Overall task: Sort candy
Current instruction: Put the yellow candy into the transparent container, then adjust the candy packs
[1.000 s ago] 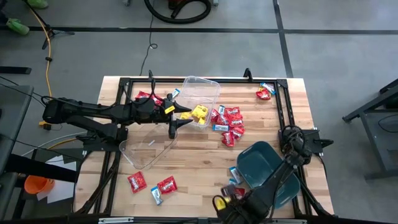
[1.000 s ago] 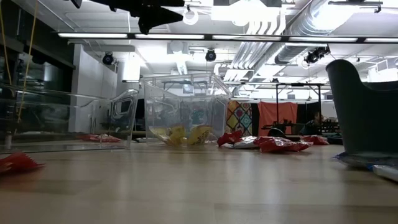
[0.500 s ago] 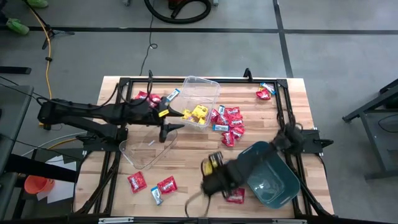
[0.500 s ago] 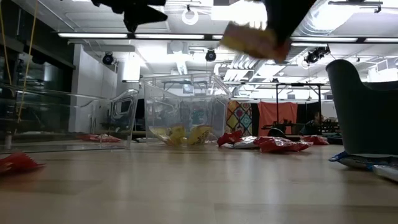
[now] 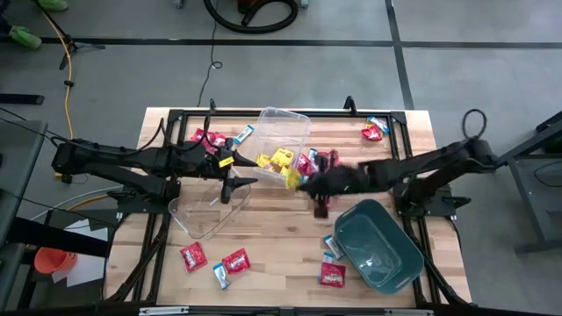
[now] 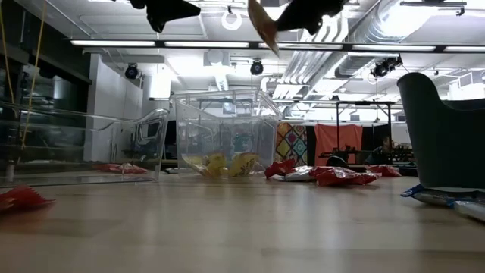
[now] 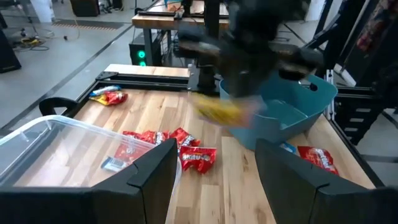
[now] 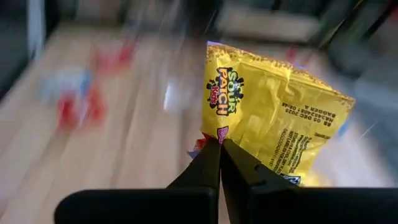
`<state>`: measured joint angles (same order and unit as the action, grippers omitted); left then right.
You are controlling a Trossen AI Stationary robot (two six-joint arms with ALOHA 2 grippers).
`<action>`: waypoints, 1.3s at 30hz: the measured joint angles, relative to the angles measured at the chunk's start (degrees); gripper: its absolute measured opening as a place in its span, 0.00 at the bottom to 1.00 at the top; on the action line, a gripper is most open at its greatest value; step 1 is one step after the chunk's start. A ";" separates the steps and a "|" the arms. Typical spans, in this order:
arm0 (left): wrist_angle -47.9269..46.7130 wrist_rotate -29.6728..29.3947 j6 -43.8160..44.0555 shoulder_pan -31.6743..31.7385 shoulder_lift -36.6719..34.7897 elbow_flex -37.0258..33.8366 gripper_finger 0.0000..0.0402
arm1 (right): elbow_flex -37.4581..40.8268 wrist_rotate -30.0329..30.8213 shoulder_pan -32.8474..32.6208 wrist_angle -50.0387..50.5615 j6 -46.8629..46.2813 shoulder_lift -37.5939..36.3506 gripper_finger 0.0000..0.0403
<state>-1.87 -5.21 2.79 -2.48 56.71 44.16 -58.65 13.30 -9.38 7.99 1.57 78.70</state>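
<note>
My right gripper pinches a yellow candy shut, up in the air at five o'clock of the clear tub, and I think fast swinging could shake it loose early.

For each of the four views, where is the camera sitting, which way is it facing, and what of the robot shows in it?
High: overhead, straight down on the table; both arms, teal bin.
Low: table height, level across; clear tub, arms overhead.
Left wrist: behind the open left gripper, facing the teal bin.
Right wrist: behind the right gripper, fingers shut on a yellow candy packet.
Shared: high and right wrist show that yellow candy packet.
</note>
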 joint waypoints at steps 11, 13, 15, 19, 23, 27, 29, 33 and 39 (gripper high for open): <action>2.25 -0.07 0.02 0.00 0.02 0.00 0.51 | 15.47 -5.97 13.92 -39.39 -3.10 1.50 0.00; 2.39 -0.09 0.02 0.00 0.02 0.00 0.51 | 14.24 -5.92 14.52 -39.41 -3.11 3.10 0.00; 2.39 -0.09 0.02 0.00 0.02 0.00 0.51 | 12.35 -5.82 14.85 -39.54 -3.16 4.81 0.00; 2.41 -0.13 0.29 0.00 0.02 0.00 0.51 | 8.00 -5.21 15.16 -37.68 -5.14 7.76 0.00; 2.65 -0.16 1.59 0.00 0.02 0.00 0.51 | 2.33 -2.10 15.14 -28.14 -5.76 9.84 0.02; 2.62 -0.15 1.66 0.00 0.02 0.00 0.51 | -2.85 1.51 15.43 -15.93 -5.38 11.00 0.12; 2.67 -0.15 1.68 0.00 0.02 0.00 0.51 | -4.33 1.55 15.56 -12.41 -4.86 11.21 0.20; 2.75 -0.14 2.13 0.00 0.02 0.01 0.51 | -4.61 1.59 15.51 -11.00 -2.61 11.20 0.39; 3.04 -0.13 2.62 0.00 0.02 0.01 0.51 | -4.61 1.66 15.51 -6.53 -0.90 10.85 0.58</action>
<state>1.17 -5.34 5.40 -2.48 56.73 44.17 -63.26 14.96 6.13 1.46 0.67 89.54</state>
